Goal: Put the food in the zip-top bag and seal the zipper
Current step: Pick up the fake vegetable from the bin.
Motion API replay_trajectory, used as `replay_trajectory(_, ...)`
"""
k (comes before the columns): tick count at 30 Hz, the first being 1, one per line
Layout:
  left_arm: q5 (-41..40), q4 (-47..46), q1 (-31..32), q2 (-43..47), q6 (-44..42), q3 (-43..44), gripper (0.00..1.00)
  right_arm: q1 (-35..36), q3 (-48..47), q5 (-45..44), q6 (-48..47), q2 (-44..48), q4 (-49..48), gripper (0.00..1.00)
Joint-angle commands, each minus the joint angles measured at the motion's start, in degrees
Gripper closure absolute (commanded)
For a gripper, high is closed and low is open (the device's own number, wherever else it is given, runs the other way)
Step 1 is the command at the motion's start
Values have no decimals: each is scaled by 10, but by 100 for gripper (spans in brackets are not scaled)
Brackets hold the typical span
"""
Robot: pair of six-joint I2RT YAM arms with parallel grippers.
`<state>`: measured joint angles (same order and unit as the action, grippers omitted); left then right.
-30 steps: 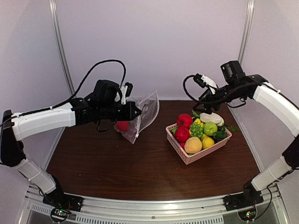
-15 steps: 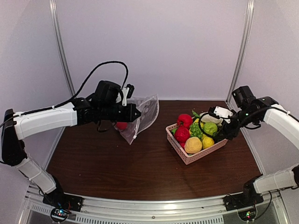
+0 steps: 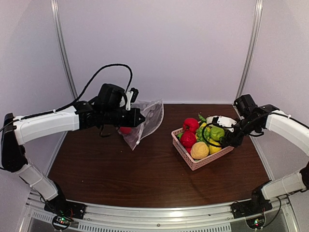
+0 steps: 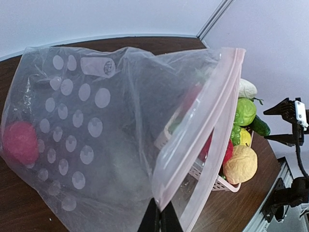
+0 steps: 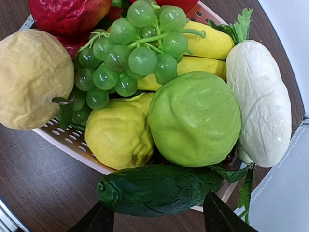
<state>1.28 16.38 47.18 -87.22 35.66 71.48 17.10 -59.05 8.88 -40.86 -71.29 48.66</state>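
My left gripper (image 3: 137,117) (image 4: 161,218) is shut on the mouth edge of the clear dotted zip-top bag (image 3: 150,115) (image 4: 96,135) and holds it up, open. Its pale zipper strip (image 4: 207,121) runs across the mouth. One red round fruit (image 3: 126,130) (image 4: 19,142) lies inside. The rest of the food sits in the pink basket (image 3: 193,163) (image 5: 63,140): green apple (image 5: 195,118), dark green cucumber (image 5: 159,189), white vegetable (image 5: 260,101), yellow fruit (image 5: 120,130), grapes (image 5: 130,53). My right gripper (image 3: 227,140) (image 5: 157,220) is open, its fingers either side of the cucumber at the basket's right rim.
A tan round fruit (image 3: 199,150) and red fruits (image 3: 189,131) fill the basket's left half. Leafy greens (image 5: 239,24) stick out at its far side. White walls with metal posts close the brown table (image 3: 120,174) at the back and sides.
My right arm has swung down from behind the basket to its right side, and the open gripper now sits at the cucumber. The left arm and bag have barely moved.
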Motion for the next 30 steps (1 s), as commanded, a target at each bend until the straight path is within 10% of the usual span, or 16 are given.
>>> replay_trajectory(1,3,-6,-5,4,-5,17,100,9,23,-18,-4,-10,-33,36)
replay_trajectory(18,3,-6,-5,-6,-1,18,100,28,-49,-17,30,51,73,72)
replay_trajectory(30,28,-7,-5,-45,7,52,100,35,-254,361,73,2,115,77)
